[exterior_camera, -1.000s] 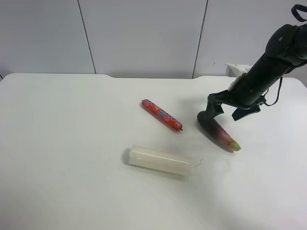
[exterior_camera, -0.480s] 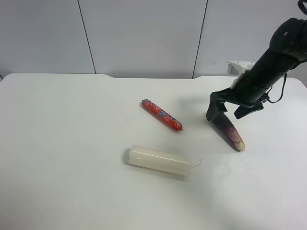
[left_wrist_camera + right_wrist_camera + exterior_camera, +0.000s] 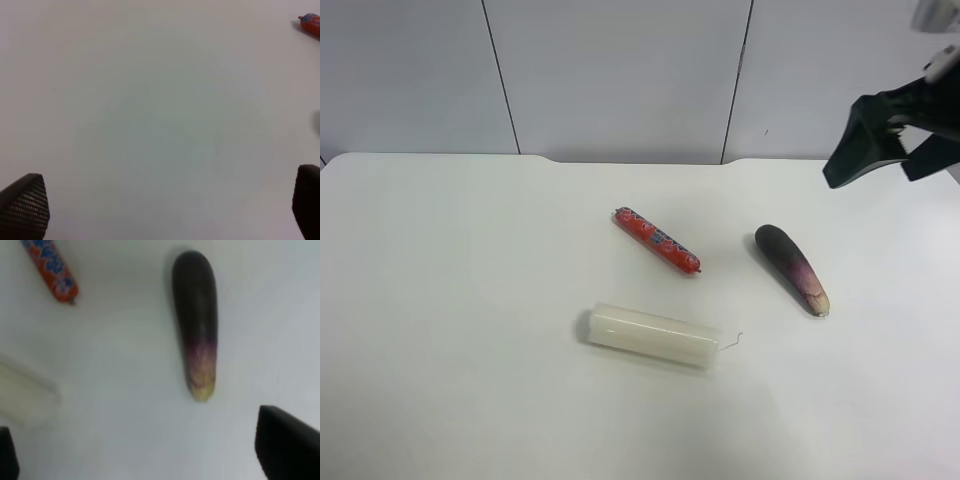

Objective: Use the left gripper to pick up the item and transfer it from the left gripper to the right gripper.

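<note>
We find the eggplant point(image 3: 791, 268) lying flat on the white desk point(image 3: 470, 350), free of any grip, its dark rounded end toward the back wall and its pale tip toward the near edge. In the right wrist view the eggplant point(image 3: 196, 322) lies ahead of the right claw point(image 3: 160, 450), whose fingers point(image 3: 287, 450) stand spread wide and apart from it. In the high view that claw point(image 3: 888, 135) hangs raised at the right side, above the desk. A red patterned sausage point(image 3: 657, 240) lies near the eggplant, well apart from it, and a white cylinder candle point(image 3: 652, 335) lies nearer the front edge. The left claw point(image 3: 165, 210) is spread wide over bare desk, holding nothing. The desk surface is plain white. Behind it stands a pale grey panelled wall point(image 3: 620, 70) with dark vertical seams.
</note>
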